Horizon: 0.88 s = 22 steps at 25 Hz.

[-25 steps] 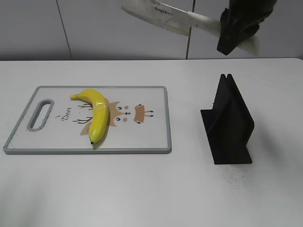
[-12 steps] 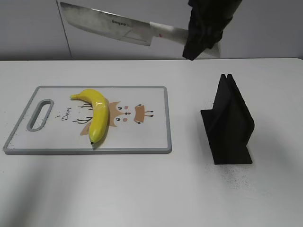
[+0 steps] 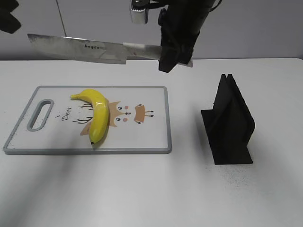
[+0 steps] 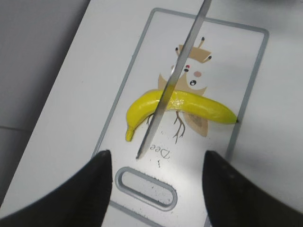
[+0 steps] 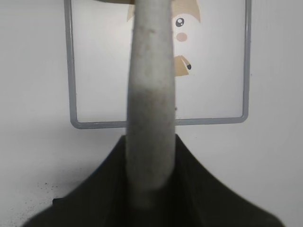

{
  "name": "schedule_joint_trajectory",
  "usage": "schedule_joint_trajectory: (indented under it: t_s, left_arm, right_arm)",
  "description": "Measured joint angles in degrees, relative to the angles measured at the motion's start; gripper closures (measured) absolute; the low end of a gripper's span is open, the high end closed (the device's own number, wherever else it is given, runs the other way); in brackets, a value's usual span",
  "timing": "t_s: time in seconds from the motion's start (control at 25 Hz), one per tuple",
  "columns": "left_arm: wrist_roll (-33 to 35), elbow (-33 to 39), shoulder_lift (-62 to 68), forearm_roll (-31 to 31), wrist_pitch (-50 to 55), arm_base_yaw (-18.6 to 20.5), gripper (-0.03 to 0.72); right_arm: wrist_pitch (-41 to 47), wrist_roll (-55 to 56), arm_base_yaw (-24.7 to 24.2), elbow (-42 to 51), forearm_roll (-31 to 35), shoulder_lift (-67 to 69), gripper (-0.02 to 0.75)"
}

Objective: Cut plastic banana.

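The plastic banana [image 3: 97, 115] lies on the cutting board [image 3: 151, 137], stem towards the back left, dark tip towards the front edge. My right gripper [image 3: 175, 52] is shut on the handle of a large knife [image 3: 78, 47] and holds it level in the air, above and behind the board, blade pointing left. In the right wrist view the knife handle [image 5: 149, 94] runs out from between the jaws [image 5: 149, 156]. My left gripper [image 4: 157, 163] is open and empty, high above the board's handle end. In that view the knife [image 4: 175, 80] crosses over the banana [image 4: 208, 106].
A black knife stand [image 3: 229, 123] is on the table to the right of the board. The board [image 4: 246, 61] has a cartoon deer print and a grip slot [image 3: 40, 114] at its left end. A grey wall runs behind the white table.
My right arm has carried the knife leftward and lower, from the upper right to over the back of the board. My left gripper has come into view at the top left.
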Motion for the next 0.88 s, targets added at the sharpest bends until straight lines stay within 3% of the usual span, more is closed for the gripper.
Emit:
schedule_joint_trajectory:
  t_s: [0.68, 0.88]
  left_arm:
    - [9.0, 0.0, 14.8, -2.8, -0.1, -0.2, 0.148]
    - [9.5, -0.1, 16.4, -2.8, -0.9, -1.9, 0.239]
  right_arm:
    - [-0.1, -2.9, 0.0, -2.4, 0.6, 5.3, 0.576]
    - [-0.1, -3.1, 0.0, -2.5, 0.7, 6.1, 0.576]
